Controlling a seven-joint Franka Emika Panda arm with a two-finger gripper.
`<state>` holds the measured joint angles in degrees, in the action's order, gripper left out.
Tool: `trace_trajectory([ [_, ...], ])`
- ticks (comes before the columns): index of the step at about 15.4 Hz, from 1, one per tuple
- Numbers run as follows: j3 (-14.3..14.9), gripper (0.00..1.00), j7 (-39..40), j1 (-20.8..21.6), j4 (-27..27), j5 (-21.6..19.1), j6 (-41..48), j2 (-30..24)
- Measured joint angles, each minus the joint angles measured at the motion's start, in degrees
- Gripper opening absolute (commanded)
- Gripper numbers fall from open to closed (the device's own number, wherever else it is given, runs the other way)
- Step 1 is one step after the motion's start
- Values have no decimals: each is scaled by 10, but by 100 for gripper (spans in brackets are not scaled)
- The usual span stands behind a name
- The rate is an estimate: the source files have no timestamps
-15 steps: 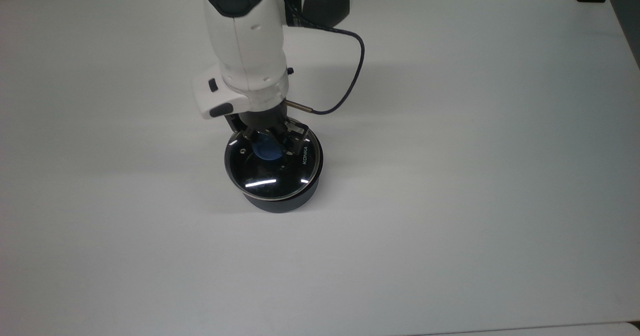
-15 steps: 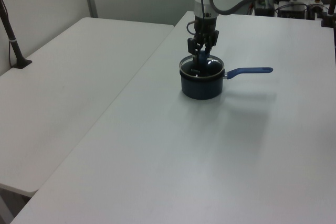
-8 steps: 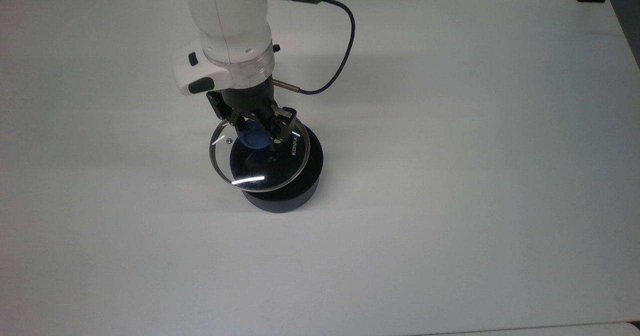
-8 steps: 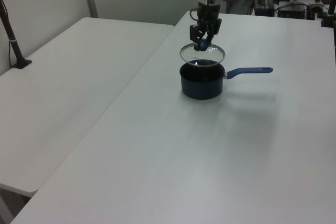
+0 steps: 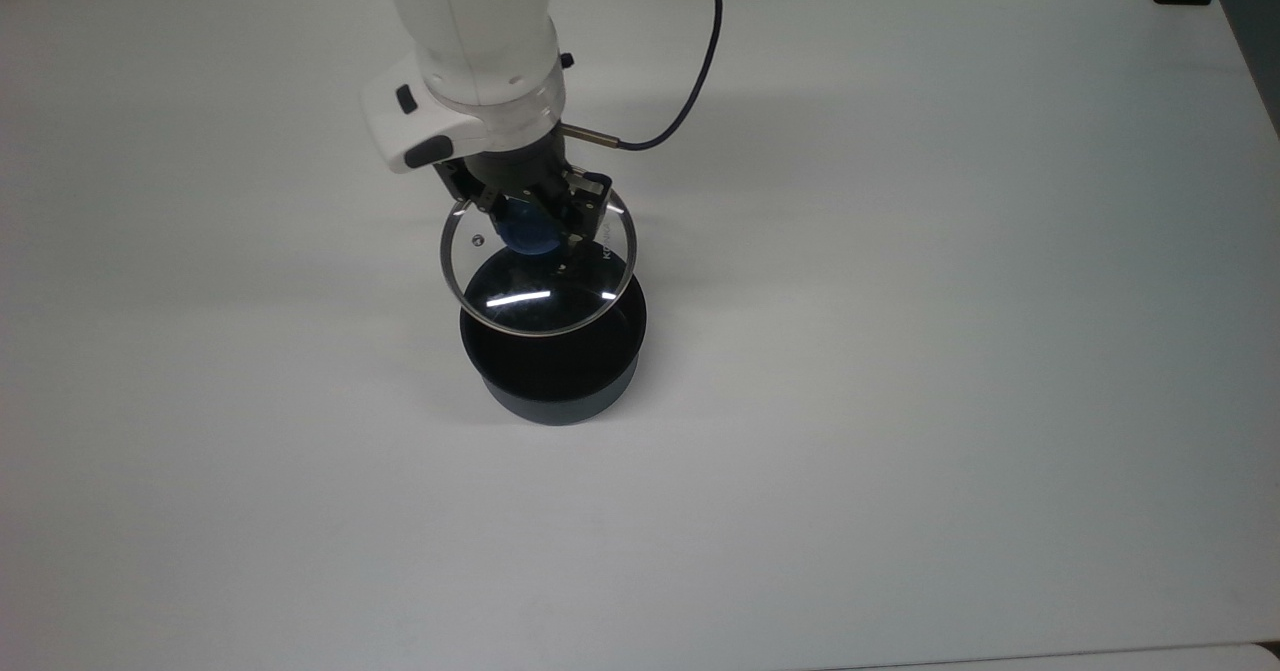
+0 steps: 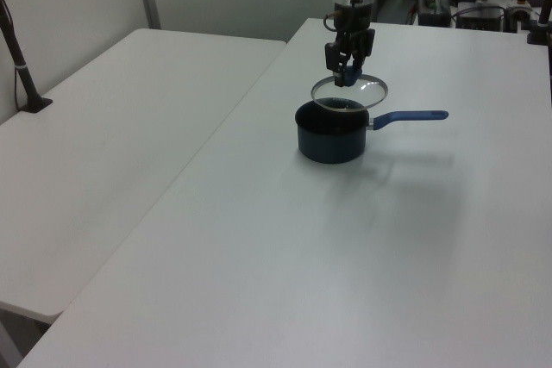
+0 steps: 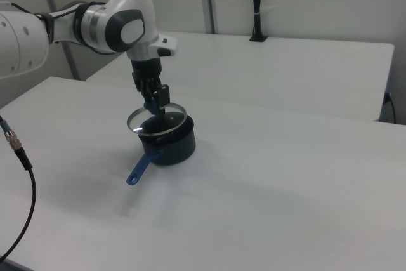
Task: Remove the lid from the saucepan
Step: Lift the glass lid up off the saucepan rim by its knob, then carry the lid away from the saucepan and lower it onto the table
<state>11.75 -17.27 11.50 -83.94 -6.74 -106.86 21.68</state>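
Up and across since a second ago: your gripper [image 5: 532, 223] pinches the lid [image 5: 540, 296] by its knob, level, hanging just above the saucepan [image 5: 560, 391] for clearance.

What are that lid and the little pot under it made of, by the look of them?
The lid looks like clear glass: the pot's dark inside shows through it and it mirrors ceiling lights. Its thin rim looks like bright steel, and its blue knob is probably plastic. The saucepan seems to be metal with a dark matte coating, likely non-stick inside; its blue handle could be plastic or coated metal.
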Motion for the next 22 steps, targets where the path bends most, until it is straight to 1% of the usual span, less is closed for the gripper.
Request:
trace_trajectory([
  [3, -2, 52, 11, 16, -35, 0, 0, -16],
  [5, -3, 52, 13, 39, -72, 0, 0, -35],
  [6, -3, 52, 13, 46, -81, 0, 0, -40],
  [11, -3, 52, 14, 52, -98, 0, 0, -57],
  [13, -4, 53, 26, 54, -109, 0, 0, -64],
  [17, -5, 53, 54, 65, -148, 0, -1, -100],
  [18, -5, 53, 58, 70, -167, 0, -2, -116],
  [22, -5, 53, 59, 97, -213, 0, -5, -136],
])
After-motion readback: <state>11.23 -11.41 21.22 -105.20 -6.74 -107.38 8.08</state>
